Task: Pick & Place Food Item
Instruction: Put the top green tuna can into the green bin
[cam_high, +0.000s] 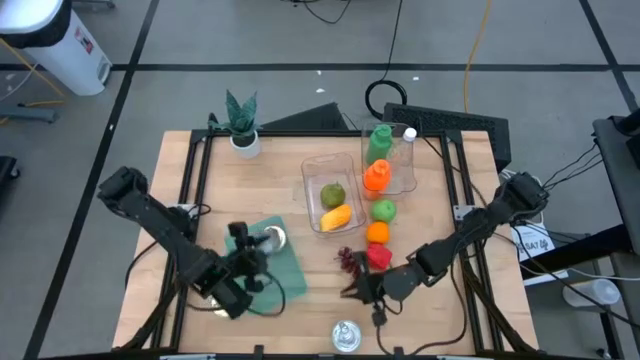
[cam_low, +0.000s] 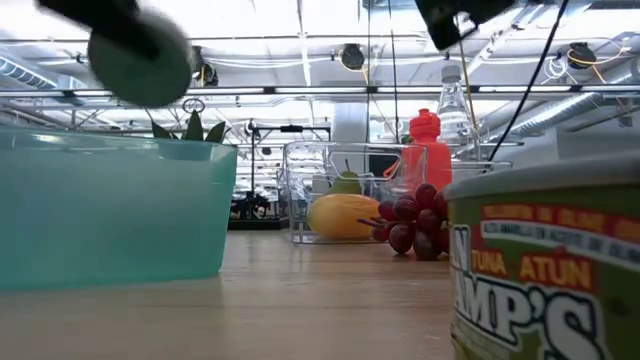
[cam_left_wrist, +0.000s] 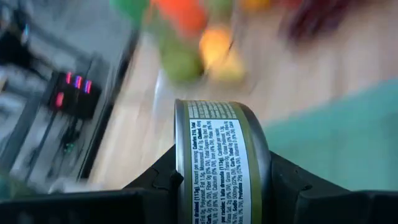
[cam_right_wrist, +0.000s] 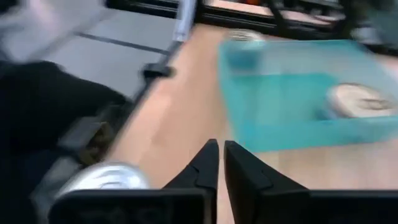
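Nearest, a tuna can (cam_low: 545, 265) stands upright at the table's front edge: metal, cylindrical, green printed label, untouched.

Next, the left gripper (cam_left_wrist: 224, 180) is clamped on a second can (cam_left_wrist: 222, 158) held on edge, its steel rim and nutrition label showing between the fingers. In the overhead view it sits over the teal bin (cam_high: 290, 268), a translucent plastic tub with straight walls. I judge the pick done and the placing under way; release remains.

Beside it, the right gripper (cam_right_wrist: 221, 163) hovers well above the table near the front, fingers pinched together on nothing.

Further on, dark glossy grapes (cam_low: 410, 218) lie on the bare wooden table (cam_high: 440, 215).

Beyond, a clear rigid tray (cam_high: 313, 172) holds a yellow mango (cam_high: 335, 217) and a green fruit (cam_high: 332, 194).

Farthest, an orange bottle (cam_low: 428, 150) and a small potted plant (cam_high: 242, 120).
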